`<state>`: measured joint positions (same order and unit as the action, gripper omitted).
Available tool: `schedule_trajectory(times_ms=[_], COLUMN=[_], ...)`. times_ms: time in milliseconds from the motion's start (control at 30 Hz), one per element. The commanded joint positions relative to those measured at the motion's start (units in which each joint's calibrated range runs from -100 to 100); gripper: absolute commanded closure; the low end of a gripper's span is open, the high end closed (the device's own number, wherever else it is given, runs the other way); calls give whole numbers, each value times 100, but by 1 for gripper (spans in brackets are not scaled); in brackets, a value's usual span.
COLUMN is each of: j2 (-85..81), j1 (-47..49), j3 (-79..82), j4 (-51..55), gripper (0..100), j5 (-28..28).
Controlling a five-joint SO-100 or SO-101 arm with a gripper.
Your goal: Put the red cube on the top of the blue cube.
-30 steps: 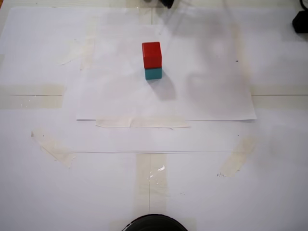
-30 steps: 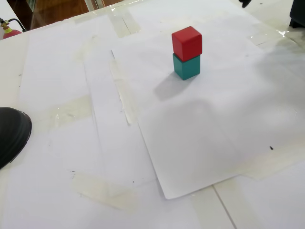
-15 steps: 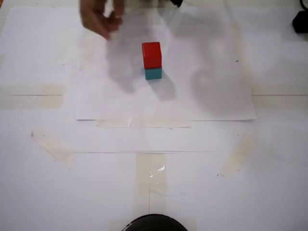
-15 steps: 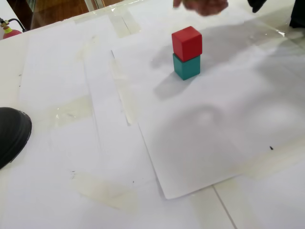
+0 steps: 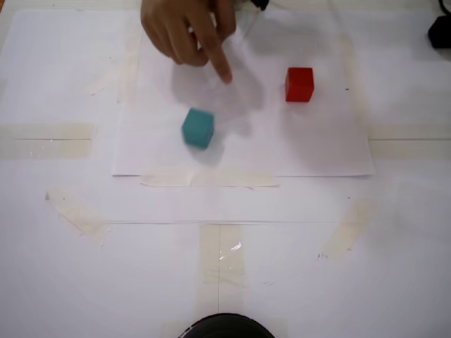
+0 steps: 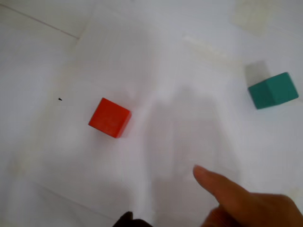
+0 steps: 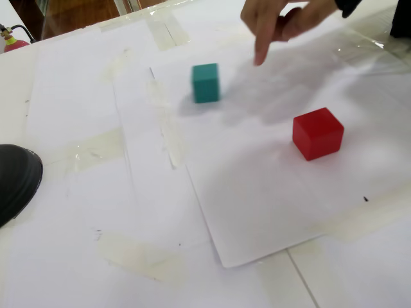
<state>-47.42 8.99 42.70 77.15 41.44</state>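
Observation:
The red cube [image 5: 299,84] [image 6: 110,117] [image 7: 317,133] and the blue cube [image 5: 198,127] [image 6: 273,90] [image 7: 205,83], teal in colour, rest apart on the white paper sheet [image 5: 317,155]. A person's hand [image 5: 184,32] [image 6: 246,203] [image 7: 282,19] hovers over the sheet between them, index finger pointing down. Of my gripper [image 5: 259,3] only a dark sliver shows at the top edge of a fixed view, far from both cubes. Its jaws are hidden.
A black round object [image 5: 225,327] [image 7: 16,179] sits at the table's near edge. Another black item [image 5: 440,32] is at the far right corner. Tape strips [image 5: 46,139] cross the white tabletop.
The red cube stood on the teal one before. A hand came in and the stack is apart: red cube now to the right, teal cube to the lower left in a fixed view.

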Motion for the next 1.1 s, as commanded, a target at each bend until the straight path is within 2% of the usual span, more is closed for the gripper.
schedule_trajectory(times_ms=[0, 633, 1067], j2=[-56, 321, 150], j1=[17, -44, 736], j3=[-71, -35, -126], j4=[-55, -144, -144], gripper=[100, 100, 100], j5=[-73, -400, 542])
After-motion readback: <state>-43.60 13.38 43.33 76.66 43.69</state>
